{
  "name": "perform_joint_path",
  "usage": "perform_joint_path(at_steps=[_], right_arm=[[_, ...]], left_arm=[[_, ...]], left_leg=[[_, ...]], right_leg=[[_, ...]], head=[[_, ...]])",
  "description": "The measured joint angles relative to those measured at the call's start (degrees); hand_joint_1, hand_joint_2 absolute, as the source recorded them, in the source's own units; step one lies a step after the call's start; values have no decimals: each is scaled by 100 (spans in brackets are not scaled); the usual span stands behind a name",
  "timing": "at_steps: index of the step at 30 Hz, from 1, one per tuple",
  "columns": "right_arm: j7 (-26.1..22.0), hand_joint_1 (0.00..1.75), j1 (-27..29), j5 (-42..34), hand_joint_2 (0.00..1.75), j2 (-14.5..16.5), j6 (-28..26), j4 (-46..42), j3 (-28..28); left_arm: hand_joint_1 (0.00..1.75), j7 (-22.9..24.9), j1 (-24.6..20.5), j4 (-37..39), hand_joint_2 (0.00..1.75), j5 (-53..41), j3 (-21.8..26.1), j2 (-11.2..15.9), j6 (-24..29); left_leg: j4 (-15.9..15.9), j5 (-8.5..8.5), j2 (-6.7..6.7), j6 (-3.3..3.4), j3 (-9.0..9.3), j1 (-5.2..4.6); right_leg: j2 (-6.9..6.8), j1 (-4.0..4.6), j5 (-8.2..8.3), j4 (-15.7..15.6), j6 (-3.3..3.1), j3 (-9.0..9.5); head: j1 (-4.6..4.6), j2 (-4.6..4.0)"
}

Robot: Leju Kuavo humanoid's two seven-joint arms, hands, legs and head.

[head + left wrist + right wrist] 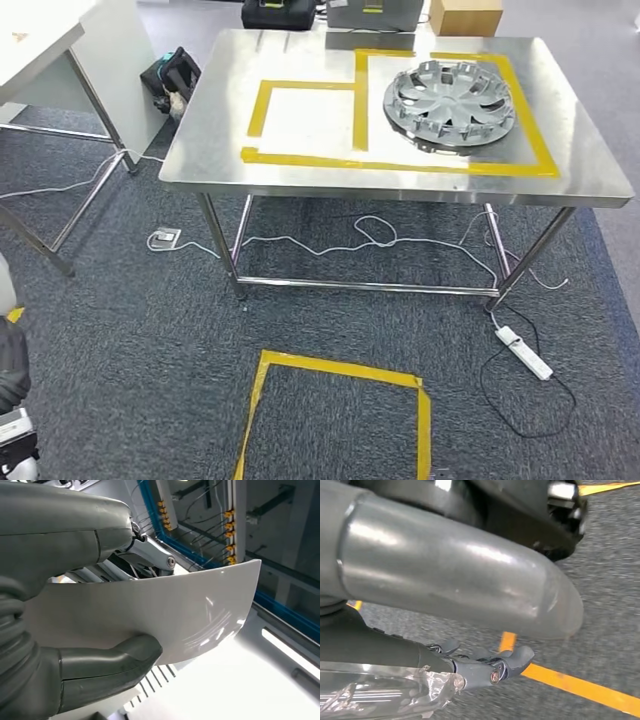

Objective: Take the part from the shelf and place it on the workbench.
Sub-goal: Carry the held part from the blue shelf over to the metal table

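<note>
The part is a white, glossy curved panel (181, 615). My left hand (79, 672) grips it, the thick thumb pressed on its near face and the darker fingers behind its far edge. In the head view a sliver of that arm (11, 375) shows at the lower left edge, well short of the steel workbench (302, 170). On the bench, yellow tape marks two bays: the left bay (309, 120) is bare and a silver wheel cover (449, 100) lies in the right one. My right hand (486, 667) hangs over the grey carpet, fingers stretched out, holding nothing.
A yellow tape square (340, 415) marks the carpet in front of the bench. Under the bench run cables and a white power strip (524, 352). To the left stands a white table (45, 40). Behind the bench are a black bag (172, 78) and a cardboard box (464, 15).
</note>
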Motion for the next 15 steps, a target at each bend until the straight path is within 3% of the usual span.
perform_joint_path(at_steps=[1,2,6,10,11,13,14,15], right_arm=[[7,0,19,1,0,-2,-2,2,-1],[9,0,24,2,0,-4,-4,2,-1],[3,0,-27,6,0,1,-5,1,0],[0,0,-40,6,0,1,-6,-1,-1],[-1,0,-45,6,0,1,-6,-1,-1],[0,0,-50,7,0,1,-5,-2,0],[0,0,-50,8,0,1,-5,-2,0],[-2,0,-49,10,0,1,-4,-2,0]], left_arm=[[175,-1,8,1,175,1,1,1,-4],[175,0,15,1,175,5,1,2,-13],[175,1,22,-12,175,9,-1,9,-38],[175,-2,17,-15,175,8,-1,11,-38],[175,-3,14,-16,175,8,0,15,-38],[175,-4,18,-17,175,12,1,22,-43],[175,-4,23,-17,175,14,1,23,-49],[175,-4,27,-17,175,16,0,23,-57]], left_leg=[[-6,-75,-14,-16,58,-5],[5,-116,-28,-39,112,-9],[302,-46,-17,-139,30,-21],[558,-12,7,-180,-111,-17],[736,-31,16,-203,-232,-4],[1240,-333,45,-317,-809,90],[1279,-370,53,-375,-1017,139],[1141,-265,63,-438,-1149,192]], right_leg=[[5,21,418,-160,-23,-16],[9,36,636,-241,-31,-9],[22,-21,578,-371,-59,245],[18,-38,544,-405,-77,319],[17,-45,523,-419,-84,355],[19,-91,355,-460,-76,604],[24,-123,255,-471,-54,751],[30,-159,141,-478,-18,908]], head=[[-17,-1],[-30,-1],[-42,0],[-71,1],[-81,1],[-93,1],[-92,1],[-93,1]])
